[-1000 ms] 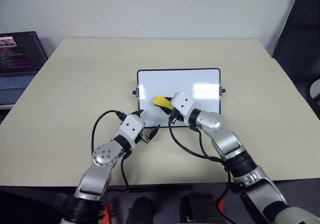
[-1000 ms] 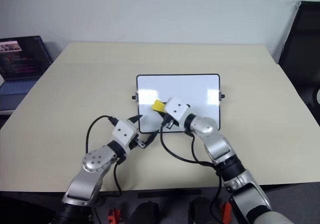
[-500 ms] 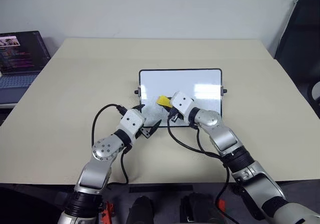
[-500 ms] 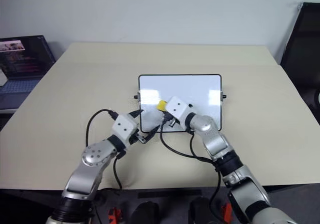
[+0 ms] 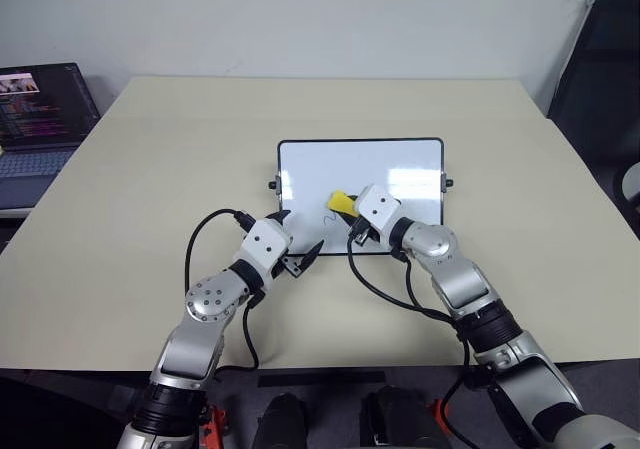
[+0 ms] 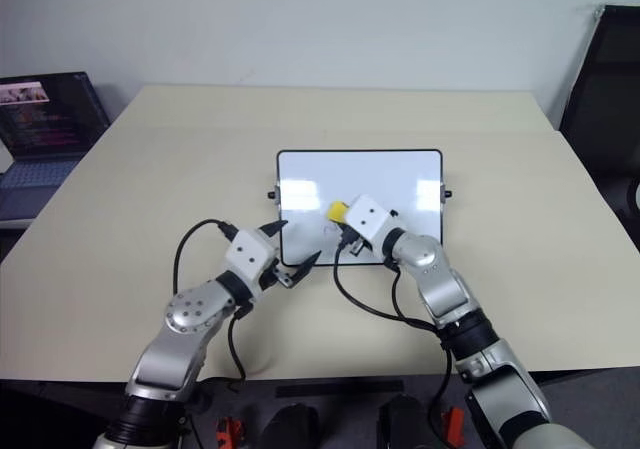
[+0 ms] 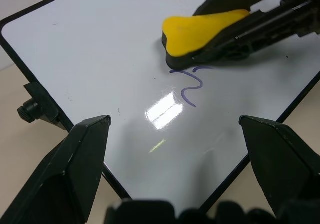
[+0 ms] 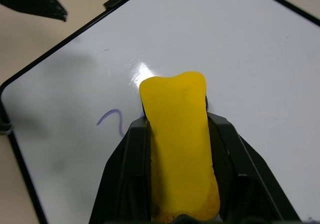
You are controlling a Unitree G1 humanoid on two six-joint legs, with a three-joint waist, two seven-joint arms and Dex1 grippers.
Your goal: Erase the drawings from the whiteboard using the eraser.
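At the far left a laptop (image 5: 35,119) is sitting with its screen lit, just off the edge of the table (image 5: 150,169), a broad pale beige surface that is taking up most of the head views. A plain light wall is running behind it, and a dark chair (image 5: 600,79) is standing at the right.

The left gripper (image 5: 293,247) is hovering at the whiteboard's near left corner, its two black fingers standing well apart and holding nothing. The whiteboard (image 5: 400,164) is lying flat near the middle of the table, black-framed, with a small knob on each short side. On its near left part one of the drawings (image 7: 192,87), a thin purple squiggle, is showing just beside the eraser (image 5: 342,203). The right gripper (image 5: 350,212) is clamping its fingers on the yellow eraser, whose dark underside is pressing on the board's surface, as the left wrist view shows; the yellow end is sticking out past the fingertips (image 8: 135,134).

Compared with a second ago, the eraser and the right gripper are sitting further to the right on the board, and the squiggle they were covering is now lying uncovered. The left gripper is staying at the same corner of the board.
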